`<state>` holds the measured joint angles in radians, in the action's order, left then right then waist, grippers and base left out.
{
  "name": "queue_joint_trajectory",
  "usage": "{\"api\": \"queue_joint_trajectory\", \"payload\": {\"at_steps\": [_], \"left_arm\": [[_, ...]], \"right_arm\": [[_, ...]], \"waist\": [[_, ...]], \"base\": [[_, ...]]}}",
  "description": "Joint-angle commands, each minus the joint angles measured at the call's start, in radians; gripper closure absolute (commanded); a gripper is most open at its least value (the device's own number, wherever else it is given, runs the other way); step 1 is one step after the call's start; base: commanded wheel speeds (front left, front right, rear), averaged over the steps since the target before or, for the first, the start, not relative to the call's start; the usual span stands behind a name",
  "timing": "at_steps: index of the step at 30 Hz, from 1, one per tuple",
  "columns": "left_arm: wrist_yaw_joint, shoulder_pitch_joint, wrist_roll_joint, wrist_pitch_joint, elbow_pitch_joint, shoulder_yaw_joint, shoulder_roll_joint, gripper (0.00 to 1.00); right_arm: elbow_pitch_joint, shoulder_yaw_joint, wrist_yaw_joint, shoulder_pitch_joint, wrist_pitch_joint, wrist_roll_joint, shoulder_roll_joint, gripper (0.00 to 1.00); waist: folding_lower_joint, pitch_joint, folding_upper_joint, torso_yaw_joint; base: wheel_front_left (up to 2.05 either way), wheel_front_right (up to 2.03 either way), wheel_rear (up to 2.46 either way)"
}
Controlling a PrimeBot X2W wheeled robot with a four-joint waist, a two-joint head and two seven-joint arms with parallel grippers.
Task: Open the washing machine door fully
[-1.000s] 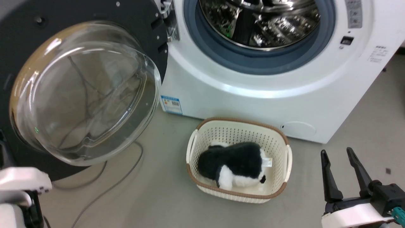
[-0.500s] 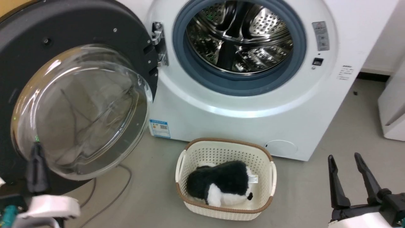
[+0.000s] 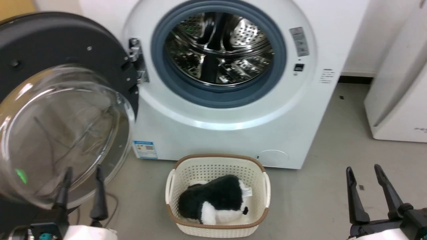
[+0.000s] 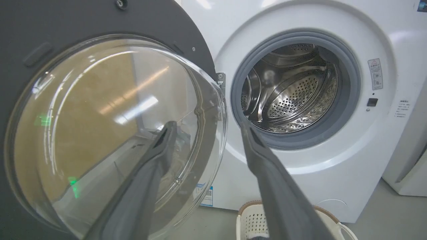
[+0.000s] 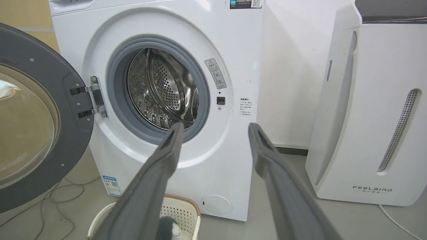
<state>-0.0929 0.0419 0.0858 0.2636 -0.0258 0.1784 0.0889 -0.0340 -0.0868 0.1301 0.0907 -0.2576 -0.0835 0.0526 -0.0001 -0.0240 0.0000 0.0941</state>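
The washing machine door [image 3: 50, 40] hangs wide open to the left of the washing machine [image 3: 233, 133], with its inner face turned towards the robot. It is a large round disc, dark grey to black, with small screws dotted around its broad rim. A clear glass bowl [image 3: 60, 133] bulges out of its middle. The glass picks up pale streaks of ceiling light, a tan wall colour and a small green glint low on its left side. A metal hinge [image 3: 136, 63] joins the door's right edge to the white front panel, just beside the grey rubber ring [image 3: 160, 66] around the steel drum [image 3: 217, 50].

The left gripper [image 3: 83, 169] is at the lower left of the head view. Its two dark fingers are spread apart and hold nothing. They stand in front of the lower edge of the glass bowl, and I cannot tell whether either tip touches it. The right gripper [image 3: 363, 167] is at the lower right, over bare floor [image 3: 317, 200], well apart from the machine. It too is spread wide and empty.

A cream basket [image 3: 218, 156] with a brown rim sits on the floor just in front of the machine. A black and white plush toy [image 3: 213, 200] lies inside it.
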Motion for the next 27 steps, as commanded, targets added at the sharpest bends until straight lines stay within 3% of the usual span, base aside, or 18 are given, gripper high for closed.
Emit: {"api": "queue_joint_trajectory", "payload": {"at_steps": [1,16,17,27], "left_arm": [[-0.006,0.013,0.006,-0.002,-0.001,-0.006,-0.006,0.00],[-0.020,0.037,0.000,-0.002,-0.025,-0.070,-0.028,0.00],[-0.016,0.030,0.003,0.000,-0.025,-0.071,-0.027,1.00],[-0.010,0.026,0.000,-0.014,-0.024,-0.076,-0.028,1.00]], "right_arm": [[-0.007,0.003,0.001,0.013,-0.004,0.008,-0.002,0.00],[-0.026,0.024,0.001,0.022,-0.004,0.018,-0.002,0.00],[-0.024,0.023,0.000,0.009,0.000,0.013,0.000,1.00],[-0.020,0.026,0.000,0.003,0.014,0.016,0.000,1.00]], "waist": [[0.0001,-0.004,0.0000,-0.022],[0.0001,-0.001,0.0000,-0.107],[0.0001,-0.002,0.0000,-0.107],[0.0001,0.000,0.0000,-0.107]], "base": [[0.00,0.00,0.00],[0.00,0.00,0.00],[0.00,0.00,0.00],[0.00,0.00,0.00]]}}
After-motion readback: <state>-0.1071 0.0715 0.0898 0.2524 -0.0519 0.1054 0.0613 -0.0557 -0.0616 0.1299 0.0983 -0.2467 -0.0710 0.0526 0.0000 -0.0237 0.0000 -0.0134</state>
